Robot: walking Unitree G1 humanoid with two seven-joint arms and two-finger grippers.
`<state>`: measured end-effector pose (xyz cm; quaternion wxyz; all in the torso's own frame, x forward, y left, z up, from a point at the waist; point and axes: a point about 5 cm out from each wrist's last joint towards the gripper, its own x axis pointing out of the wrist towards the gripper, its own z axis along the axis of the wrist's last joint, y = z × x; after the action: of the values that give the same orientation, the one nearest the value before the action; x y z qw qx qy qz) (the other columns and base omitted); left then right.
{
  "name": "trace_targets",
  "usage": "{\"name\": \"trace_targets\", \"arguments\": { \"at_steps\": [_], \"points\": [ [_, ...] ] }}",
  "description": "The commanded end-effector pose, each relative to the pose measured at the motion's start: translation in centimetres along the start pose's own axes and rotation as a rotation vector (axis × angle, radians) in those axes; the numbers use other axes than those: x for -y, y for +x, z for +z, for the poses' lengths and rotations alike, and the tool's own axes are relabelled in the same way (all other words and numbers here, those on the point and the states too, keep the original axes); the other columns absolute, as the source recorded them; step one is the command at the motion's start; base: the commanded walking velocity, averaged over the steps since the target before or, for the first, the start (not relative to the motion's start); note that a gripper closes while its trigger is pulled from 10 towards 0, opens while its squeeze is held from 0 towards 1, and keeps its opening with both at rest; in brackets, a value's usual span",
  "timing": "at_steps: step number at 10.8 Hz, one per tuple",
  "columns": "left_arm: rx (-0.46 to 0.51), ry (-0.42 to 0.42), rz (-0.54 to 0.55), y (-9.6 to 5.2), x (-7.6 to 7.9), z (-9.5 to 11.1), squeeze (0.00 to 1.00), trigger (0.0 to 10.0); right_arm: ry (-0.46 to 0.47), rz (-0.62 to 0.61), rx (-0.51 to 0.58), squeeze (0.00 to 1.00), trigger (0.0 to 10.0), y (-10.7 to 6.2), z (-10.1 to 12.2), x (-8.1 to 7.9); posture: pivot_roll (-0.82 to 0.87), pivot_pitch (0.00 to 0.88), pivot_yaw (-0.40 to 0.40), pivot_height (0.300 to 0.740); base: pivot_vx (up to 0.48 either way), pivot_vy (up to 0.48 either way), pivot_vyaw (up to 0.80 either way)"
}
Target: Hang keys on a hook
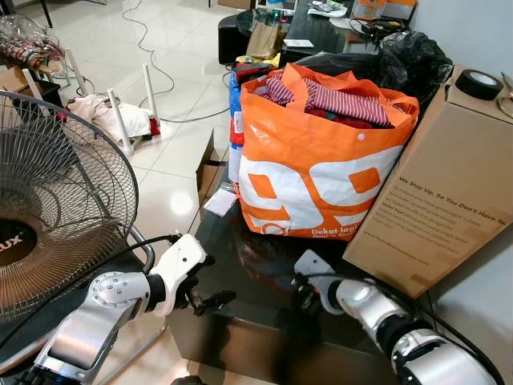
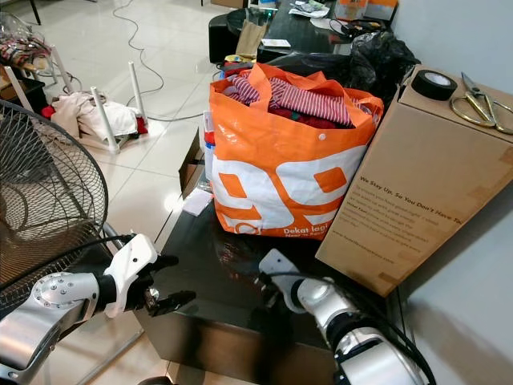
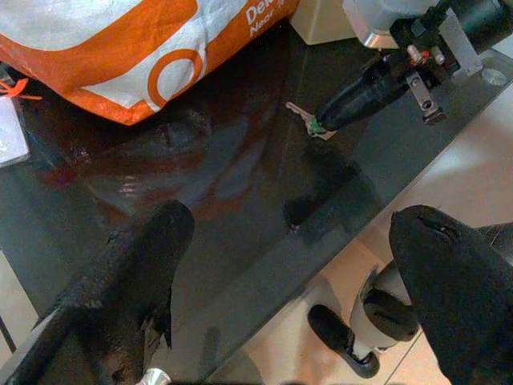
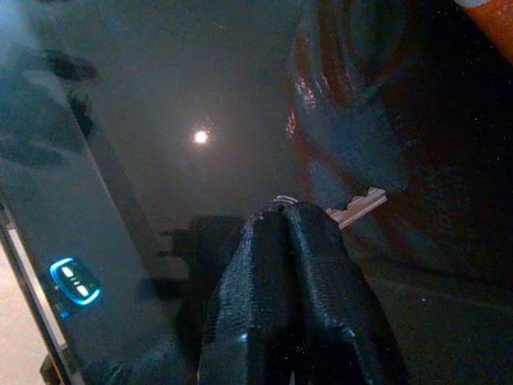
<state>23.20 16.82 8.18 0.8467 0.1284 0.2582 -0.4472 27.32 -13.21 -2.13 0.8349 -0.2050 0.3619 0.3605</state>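
Surface (image 1: 240, 265): dark glass; orange bag (image 1: 317, 160) and cardboard box (image 1: 449, 176) crowd its back, front strip bare
Key (image 3: 309, 122): held near front edge
Right gripper (image 3: 321, 126): fingers pinched on key
Left gripper (image 1: 210, 301): fingers spread, off the front-left edge; fan (image 1: 48, 200) beside

Glossy black table (image 1: 264, 321) bearing orange bag (image 1: 313, 172) and cardboard box (image 1: 441, 200), key held above it

Head views are bright and sharp; the glossy black worktop (image 1: 240, 265) mirrors a lamp spot, and the right wrist view is dim.
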Motion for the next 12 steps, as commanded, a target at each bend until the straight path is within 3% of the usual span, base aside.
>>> {"name": "trace_targets", "arguments": {
  "at_steps": [1,3,4,5,6,9,12],
  "points": [
    [0.015,0.013,-0.001,-0.1,-0.1,0.5,0.48,10.0,0.015,-0.008,0.025,0.0,0.0,-0.6,0.0,0.9,0.04,0.0,-0.074,0.74,0.0,0.0,0.0],
    [0.015,0.016,0.001,-0.1,-0.1,0.6,0.48,10.0,0.041,-0.012,0.051,0.0,0.0,-0.8,-0.3,1.0,0.04,0.0,-0.071,0.74,0.0,0.0,0.0],
    [0.015,0.017,0.001,-0.1,-0.2,0.6,0.47,10.0,0.061,-0.058,0.071,0.0,10.0,-0.9,-0.1,1.4,0.04,0.0,-0.069,0.74,0.0,0.0,0.0],
    [0.014,0.02,0.0,-0.2,-0.2,0.7,0.47,10.0,0.036,-0.105,0.067,0.69,10.0,-0.9,0.1,1.8,0.04,0.0,-0.068,0.74,0.0,0.0,0.0],
    [0.012,0.022,-0.005,-0.3,-0.1,0.7,0.47,10.0,-0.006,-0.121,0.035,1.0,10.0,-0.9,0.1,2.0,0.04,0.0,-0.067,0.74,0.0,0.0,0.0],
    [-0.001,0.01,-0.02,-0.7,0.6,0.4,0.48,10.0,-0.009,-0.038,0.013,1.0,10.0,-0.6,0.1,1.1,0.04,0.0,-0.065,0.74,0.0,0.0,0.0],
    [-0.015,0.005,-0.03,-1.1,1.0,0.1,0.48,10.0,-0.045,-0.033,-0.014,1.0,10.0,-1.3,-0.2,2.2,0.03,0.0,-0.065,0.74,0.0,0.0,0.0]
  ]
}}
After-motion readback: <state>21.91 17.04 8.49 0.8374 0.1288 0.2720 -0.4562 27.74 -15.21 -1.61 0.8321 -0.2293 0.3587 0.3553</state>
